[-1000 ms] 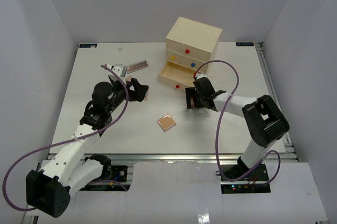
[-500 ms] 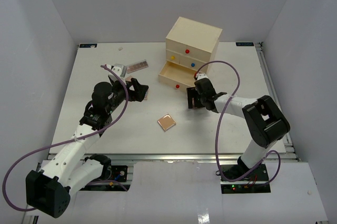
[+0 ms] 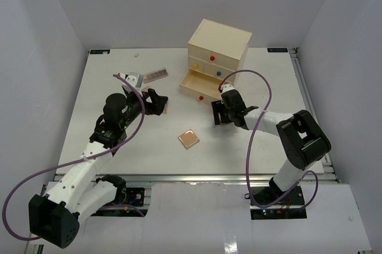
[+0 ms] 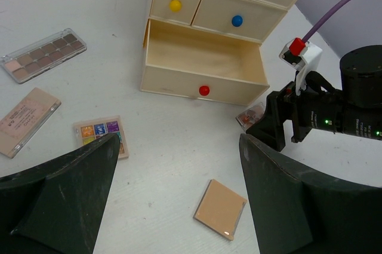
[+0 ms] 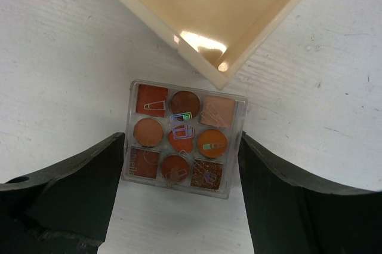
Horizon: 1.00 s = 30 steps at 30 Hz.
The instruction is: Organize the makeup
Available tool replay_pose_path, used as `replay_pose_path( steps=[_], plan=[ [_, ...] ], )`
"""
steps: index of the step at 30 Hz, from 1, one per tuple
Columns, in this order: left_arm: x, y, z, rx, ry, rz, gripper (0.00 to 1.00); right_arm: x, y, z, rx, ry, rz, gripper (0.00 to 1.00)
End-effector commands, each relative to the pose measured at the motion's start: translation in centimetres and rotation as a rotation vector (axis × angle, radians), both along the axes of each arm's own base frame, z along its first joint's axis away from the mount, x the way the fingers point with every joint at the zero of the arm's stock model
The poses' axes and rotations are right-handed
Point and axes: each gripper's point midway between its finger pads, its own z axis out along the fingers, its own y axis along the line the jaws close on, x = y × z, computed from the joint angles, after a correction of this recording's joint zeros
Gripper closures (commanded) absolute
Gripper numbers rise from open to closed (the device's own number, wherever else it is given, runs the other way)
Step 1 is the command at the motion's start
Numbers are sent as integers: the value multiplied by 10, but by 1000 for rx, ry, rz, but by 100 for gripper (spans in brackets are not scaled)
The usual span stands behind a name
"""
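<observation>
A clear square palette (image 5: 182, 124) of orange and brown pans lies flat on the table beside the open drawer's corner (image 5: 200, 66). My right gripper (image 5: 182, 146) straddles it, one finger against each side. It shows by the right fingers (image 4: 253, 114) in the left wrist view too. A peach square compact (image 3: 189, 138) lies alone mid-table, below my open left gripper (image 4: 178, 146), which hovers with nothing between its fingers. Left of it lie a small multicoloured palette (image 4: 101, 135), a pink flat box (image 4: 27, 121) and a long brown eyeshadow palette (image 4: 43, 54).
The cream chest (image 3: 218, 48) stands at the back, its bottom drawer (image 4: 203, 63) pulled out and showing nothing inside. The two upper drawers with yellow and blue knobs are shut. The right arm's purple cable (image 3: 256, 86) loops over the table.
The right gripper's fingers have drawn in onto the orange palette's sides, and the arm shifted slightly. The left arm has stayed put.
</observation>
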Motion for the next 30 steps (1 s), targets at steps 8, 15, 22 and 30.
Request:
replay_pose_path(
  steps=[8, 15, 22, 30],
  plan=[
    [-3, 4, 3, 2, -17, 7, 7, -31, 8, 31, 31, -16, 232, 53],
    [-3, 5, 3, 2, -17, 10, 7, -57, 23, 34, 106, 55, 361, 57],
    [-3, 4, 3, 2, -19, 9, 7, -60, 32, 77, 150, -39, 451, 57],
    [-3, 3, 1, 2, -11, 2, 7, -5, 33, 155, 137, -321, 335, 53]
  ],
)
